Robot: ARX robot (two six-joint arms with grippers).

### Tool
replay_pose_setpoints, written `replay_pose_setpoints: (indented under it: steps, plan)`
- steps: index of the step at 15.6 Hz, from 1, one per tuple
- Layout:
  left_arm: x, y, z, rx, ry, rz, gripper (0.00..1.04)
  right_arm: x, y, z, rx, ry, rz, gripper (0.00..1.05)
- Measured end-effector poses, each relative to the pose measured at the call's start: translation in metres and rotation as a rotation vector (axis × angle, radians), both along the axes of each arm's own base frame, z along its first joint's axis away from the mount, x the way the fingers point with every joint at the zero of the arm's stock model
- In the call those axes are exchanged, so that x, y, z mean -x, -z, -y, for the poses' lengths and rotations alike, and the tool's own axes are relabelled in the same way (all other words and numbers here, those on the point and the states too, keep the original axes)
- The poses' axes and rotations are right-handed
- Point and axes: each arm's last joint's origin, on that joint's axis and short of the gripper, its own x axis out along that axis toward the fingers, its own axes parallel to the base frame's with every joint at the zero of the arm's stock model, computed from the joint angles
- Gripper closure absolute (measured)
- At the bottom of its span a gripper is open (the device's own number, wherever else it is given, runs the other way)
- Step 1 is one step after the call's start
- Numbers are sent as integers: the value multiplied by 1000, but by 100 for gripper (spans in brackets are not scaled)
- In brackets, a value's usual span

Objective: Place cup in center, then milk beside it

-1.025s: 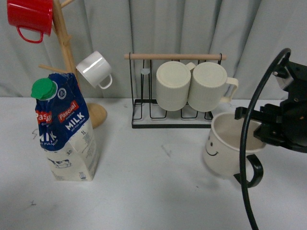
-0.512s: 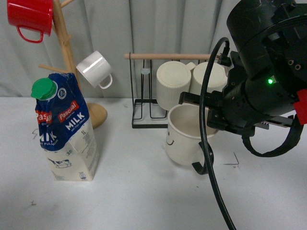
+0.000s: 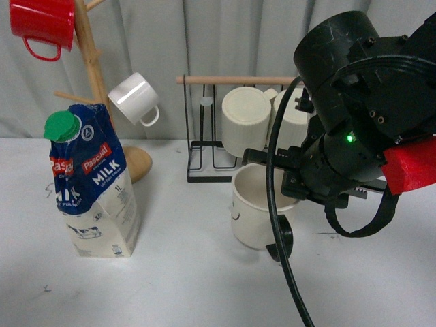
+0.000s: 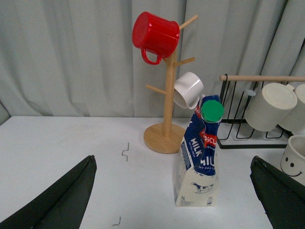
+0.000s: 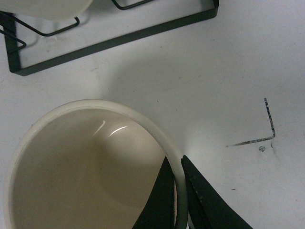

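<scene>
Cup point(image 3: 253, 212) stands or hangs low near the desk point(image 3: 191, 279) middle, slightly toward 3 o'clock, its black handle point(image 3: 283, 244) turned to 5 o'clock; we cannot tell whether its base touches the surface. The right pincer point(image 5: 180, 191) is closed narrow on the cup's wall, one finger inside the rim and one outside, as the right wrist view shows. The left pincer point(image 4: 172, 162) is spread wide, holds nothing and faces the milk point(image 3: 95, 184), which stands upright well apart at 9 o'clock of the cup. We judge the step in hand to be setting the cup down at centre: lower it level until the base sits flat, then part the fingers and lift straight up, so the thin wall is not dragged or tipped. Room should be left at the cup's 9 o'clock side for the carton. The wire rack point(image 3: 204, 167) with two ribbed cream mugs point(image 3: 246, 122) lies just beyond at 12 o'clock and limits any forward drift. The arm's black cable point(image 3: 276, 204) hangs close across the cup and could snag the handle. The mug tree point(image 3: 92, 75), with a red mug point(image 3: 42, 24) and a small white mug point(image 3: 134, 97), stands just behind the milk at 10 o'clock, clear of the set-down.
</scene>
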Motion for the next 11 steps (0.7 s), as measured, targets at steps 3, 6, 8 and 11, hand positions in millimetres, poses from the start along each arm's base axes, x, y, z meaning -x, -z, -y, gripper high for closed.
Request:
replay_pose_setpoints:
  steps: [3,6,8,11]
  plan:
    - [0,0,0,0,0,0,7,-1,10,0,-2,19,-13,101]
    - [0,0,0,0,0,0,7,-3,10,4,-1,31,-7,101]
    - [0,0,0,0,0,0,7,-3,11,5,-7,30,-10,87]
    - [0,0,0,0,0,0,7,-3,9,4,-31,14,-10,54]
